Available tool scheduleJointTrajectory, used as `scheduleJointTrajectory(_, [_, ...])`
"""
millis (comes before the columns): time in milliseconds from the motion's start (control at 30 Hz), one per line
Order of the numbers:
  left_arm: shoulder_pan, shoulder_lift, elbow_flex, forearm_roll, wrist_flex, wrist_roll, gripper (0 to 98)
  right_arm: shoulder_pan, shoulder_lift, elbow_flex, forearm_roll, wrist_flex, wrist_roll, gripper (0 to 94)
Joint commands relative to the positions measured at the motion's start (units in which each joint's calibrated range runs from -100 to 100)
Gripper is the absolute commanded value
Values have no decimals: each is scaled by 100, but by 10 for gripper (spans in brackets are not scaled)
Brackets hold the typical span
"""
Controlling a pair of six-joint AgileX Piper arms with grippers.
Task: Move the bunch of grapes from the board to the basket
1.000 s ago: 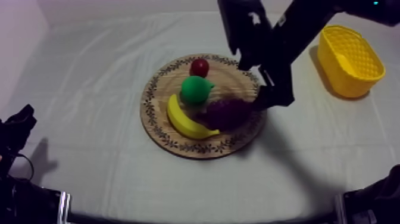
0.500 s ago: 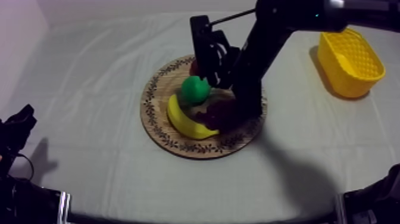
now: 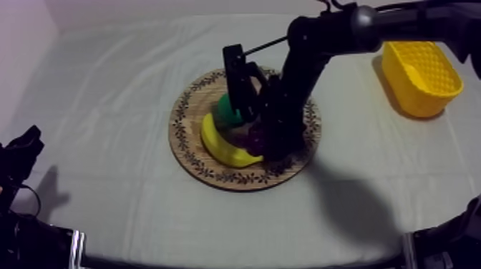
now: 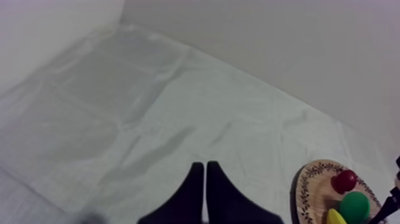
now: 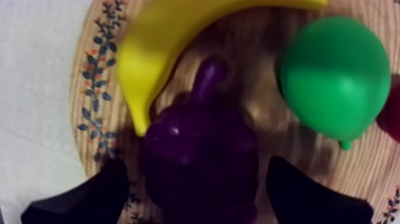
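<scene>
The task is at its first step: nothing has been lifted yet, and the bunch of grapes [image 5: 199, 149] lies on the wooden board [image 5: 89, 89], its stem pointing toward the banana [image 5: 166, 42], which curves round it on one side, with the pear [image 5: 333, 77] close by on the other. The right gripper [image 5: 197, 167] is low over the fruit with its two black fingers [image 5: 89, 199] spread apart, one on each flank of the bunch, so the grapes sit squarely in the gap between them; whether the pads already touch the purple skin I cannot tell. From above, the right arm reaches in over the board and covers most of the bunch, leaving a dark purple edge showing beside the banana. The small red fruit [image 4: 344, 180] sits at the far rim of the board, beyond the pear, clear of the work. The left gripper [image 4: 205, 176] hovers over bare cloth well away from the board, its fingers pressed together in a narrow wedge on nothing (it appears to have no part in this step). What is left, by my reading, is nearly everything: closing on the bunch, raising it without dragging the banana or nudging the pear, carrying it across the table, and releasing it into the yellow basket [image 3: 419, 68], which stands well apart from the board at the right-hand side.
</scene>
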Motion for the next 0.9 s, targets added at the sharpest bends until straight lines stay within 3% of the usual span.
scheduleJointTrajectory(0, [-3,5,0,1,-1,0,1,-4,42,1,22,-50,-24,635])
scheduleJointTrajectory(333, [-3,5,0,1,-1,0,1,49,-100,83,40,-116,-3,282])
scheduleJointTrajectory(633, [-3,5,0,1,-1,0,1,352,-1704,407,11,614,-35,243])
scheduleJointTrajectory(867, [-3,5,0,1,-1,0,1,774,-3045,446,-40,924,-392,230])
